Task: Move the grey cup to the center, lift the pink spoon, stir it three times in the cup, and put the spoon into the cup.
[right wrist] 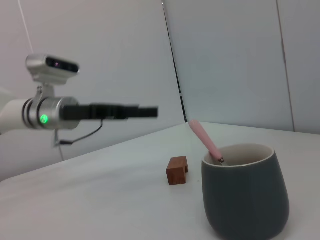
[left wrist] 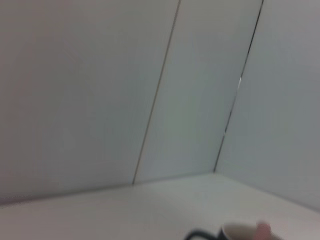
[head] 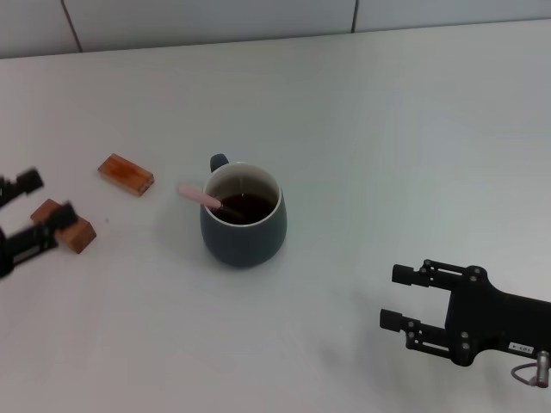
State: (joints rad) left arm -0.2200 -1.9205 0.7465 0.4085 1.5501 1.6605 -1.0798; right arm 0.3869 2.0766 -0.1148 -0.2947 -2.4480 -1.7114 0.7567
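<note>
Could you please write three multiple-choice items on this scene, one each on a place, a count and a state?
1. Where is the pink spoon?
A. Flat on the table
B. Standing in the grey cup
C. Held by an end effector

2. How many wooden blocks lie on the table?
A. Two
B. Four
C. None

3. What is the right end effector doing?
A. Gripping the cup
B. Gripping a block
C. Open, holding nothing

Key: 1 B, its handle leans out over the rim. 2 A, both lie on the cup's left. 3 C, its fingers are apart, away from the cup.
</note>
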